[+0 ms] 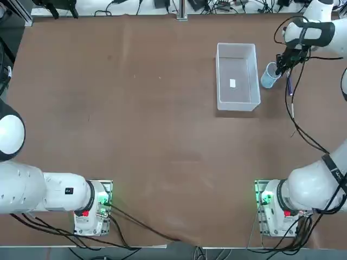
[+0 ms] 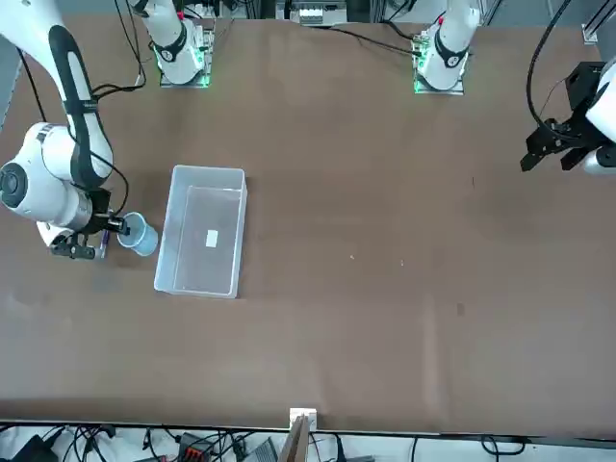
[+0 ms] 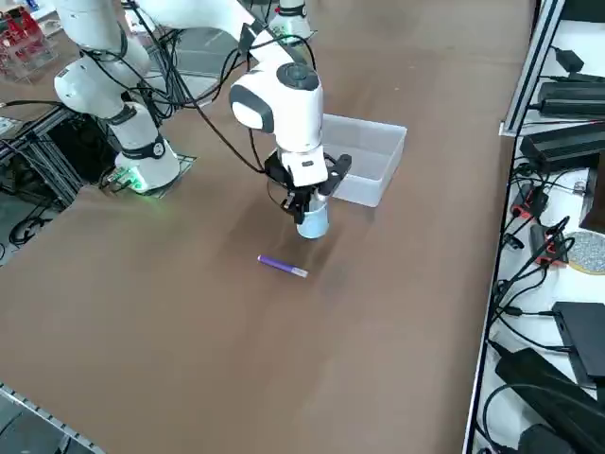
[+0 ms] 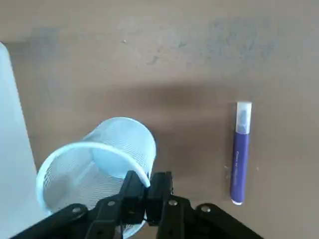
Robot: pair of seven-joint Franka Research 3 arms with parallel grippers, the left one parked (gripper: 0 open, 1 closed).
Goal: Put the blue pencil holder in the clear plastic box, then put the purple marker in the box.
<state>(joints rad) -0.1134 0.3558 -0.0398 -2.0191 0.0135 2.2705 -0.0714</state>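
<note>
Right gripper [image 4: 148, 183] is clamped on the rim wall of the blue pencil holder [image 4: 127, 137], which is beside the clear plastic box [image 1: 236, 73]. Both placements remain: the purple marker [image 4: 239, 164] lies on the table [image 3: 189, 331]. Fingers hide part of the rim; they are clear of the table.

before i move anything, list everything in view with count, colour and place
pencil holder: one, pale blue, gripped by its wall, between box and marker
plastic box: one, translucent whitish, on the table, beside the holder
label: one, white, on the box floor
marker: one, purple with whitish tip, lying on the table
table: one, brown, under everything
cables: several, black, along the table's far edge and on the arms
right gripper: one, black, shut on the holder's wall
robot arms: two, white and black, at the table's sides
</note>
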